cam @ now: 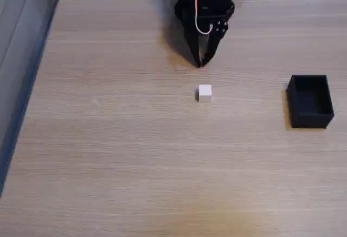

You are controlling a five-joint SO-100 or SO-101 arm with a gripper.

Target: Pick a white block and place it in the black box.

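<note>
In the fixed view a tiny white block (205, 92) rests on the wooden table (124, 139) near the middle. My black gripper (201, 63), with red and white wires on its body, points down at the table just beyond the block, a short gap apart from it. Its two fingertips meet at a point, so it is shut with nothing held. The black box (310, 101) stands open-topped at the right side of the table, well away from both block and gripper; its inside looks dark and bare.
The table's left edge (32, 79) runs diagonally beside a grey floor strip. Clutter lies beyond the far edge behind the arm. Bare wood stretches between the block and the box and across the whole front.
</note>
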